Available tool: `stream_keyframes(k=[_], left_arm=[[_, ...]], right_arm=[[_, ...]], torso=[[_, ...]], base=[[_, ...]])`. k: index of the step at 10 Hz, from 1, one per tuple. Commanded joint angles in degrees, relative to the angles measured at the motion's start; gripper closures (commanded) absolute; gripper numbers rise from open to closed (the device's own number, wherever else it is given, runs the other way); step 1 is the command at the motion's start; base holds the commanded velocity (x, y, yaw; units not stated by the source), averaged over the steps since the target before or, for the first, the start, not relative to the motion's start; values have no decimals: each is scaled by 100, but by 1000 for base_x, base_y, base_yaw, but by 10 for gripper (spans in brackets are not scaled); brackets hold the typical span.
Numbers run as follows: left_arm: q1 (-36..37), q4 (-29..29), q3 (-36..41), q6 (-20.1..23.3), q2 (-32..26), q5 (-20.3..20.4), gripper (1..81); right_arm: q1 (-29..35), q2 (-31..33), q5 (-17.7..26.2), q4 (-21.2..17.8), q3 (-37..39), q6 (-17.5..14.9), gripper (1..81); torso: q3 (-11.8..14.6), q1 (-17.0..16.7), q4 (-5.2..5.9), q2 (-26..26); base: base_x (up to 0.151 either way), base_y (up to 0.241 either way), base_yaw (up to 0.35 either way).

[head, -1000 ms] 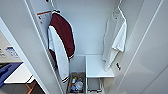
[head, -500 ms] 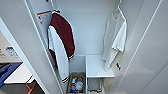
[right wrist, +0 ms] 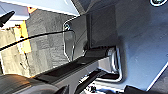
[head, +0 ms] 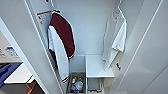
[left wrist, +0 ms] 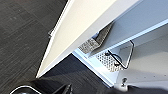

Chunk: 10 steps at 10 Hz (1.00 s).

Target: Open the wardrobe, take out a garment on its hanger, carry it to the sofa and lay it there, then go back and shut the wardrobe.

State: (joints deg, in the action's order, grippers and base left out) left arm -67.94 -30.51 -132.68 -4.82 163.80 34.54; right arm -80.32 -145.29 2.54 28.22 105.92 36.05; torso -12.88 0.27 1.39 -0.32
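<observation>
The wardrobe (head: pixel 87 25) stands open in front of me, white inside, its left door (head: pixel 22 32) and right door (head: pixel 150 50) swung wide. The garment (head: pixel 116 40), a plain white top, hangs at the inside right on its slim whitish hanger (head: pixel 119 10). At the inside left hangs a maroon jacket (head: pixel 63 32) with white sleeves on an orange-brown hanger (head: pixel 43 12). In the left wrist view the lower edge of a white door (left wrist: pixel 82 32) crosses above the dark carpet (left wrist: pixel 22 37). The sofa is partly in sight at the far left.
A white shelf (head: pixel 97 66) sits low in the wardrobe under the garment. Beside it a bin (head: pixel 76 83) holds bottles. A grey fabric basket (left wrist: pixel 96 42) and a black wire frame (left wrist: pixel 117 56) lie at the wardrobe's bottom. A white table (head: pixel 20 75) stands left of the door.
</observation>
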Motion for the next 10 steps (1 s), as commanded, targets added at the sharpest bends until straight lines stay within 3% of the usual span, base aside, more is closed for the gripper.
stream_keyframes(k=[1,5,10], left_arm=[[531,-752,-1001,33,424,220,10],[645,-1457,-2708,25,1075,203,10],[470,-1721,-2992,16,927,185,10]], right_arm=[[222,243,230,69,-284,-10,10],[231,252,238,78,-337,-19,10],[248,226,230,87,-319,-19,10]], torso=[[0,0,0,0],[0,0,0,0],[0,0,0,0]], base=[[0,0,0],[0,0,0],[0,0,0]])
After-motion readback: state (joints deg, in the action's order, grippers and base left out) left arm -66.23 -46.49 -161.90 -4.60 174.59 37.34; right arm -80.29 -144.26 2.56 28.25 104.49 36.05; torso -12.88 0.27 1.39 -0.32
